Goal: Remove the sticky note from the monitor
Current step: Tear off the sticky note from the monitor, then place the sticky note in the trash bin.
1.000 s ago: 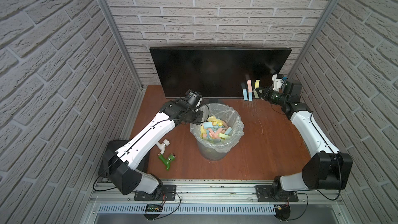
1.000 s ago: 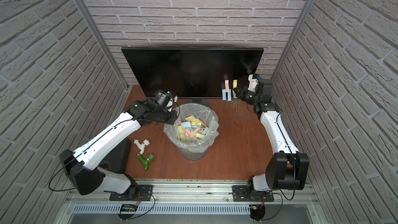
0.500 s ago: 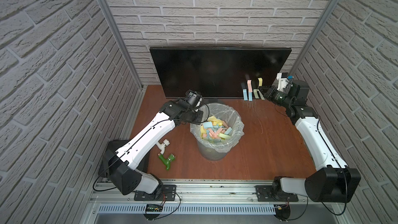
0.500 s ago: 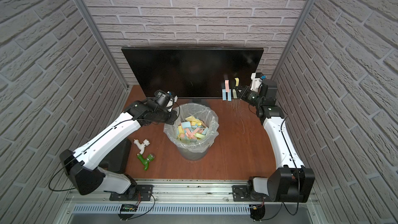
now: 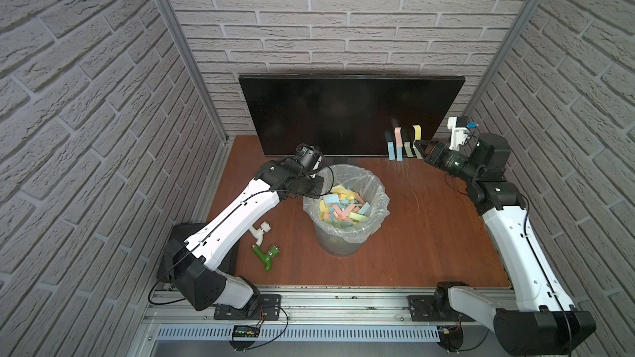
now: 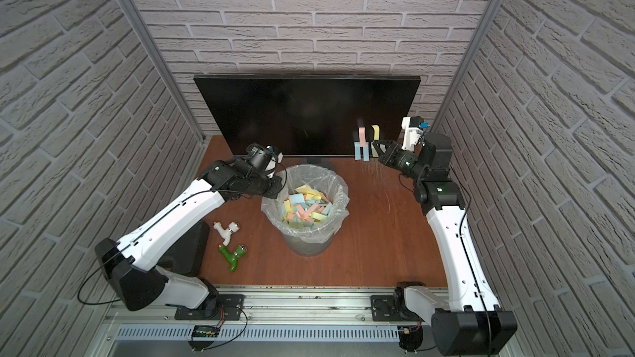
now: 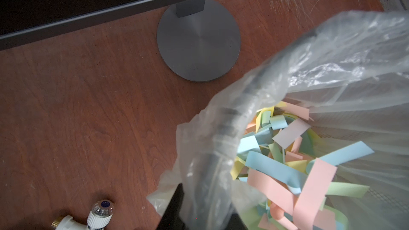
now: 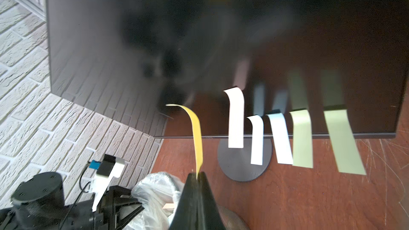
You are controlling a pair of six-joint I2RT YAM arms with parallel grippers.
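Here sticky note (image 8: 196, 133) tip pinched in right claw (image 8: 196, 175).

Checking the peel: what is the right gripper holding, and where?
Right gripper pinches the narrow yellow paper sticky note by its free lower end; its top end is clear of the black monitor.

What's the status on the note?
Right tool shut on yellow note, top end clear of monitor. Left tool shut on bin rim. Other notes hang apart.
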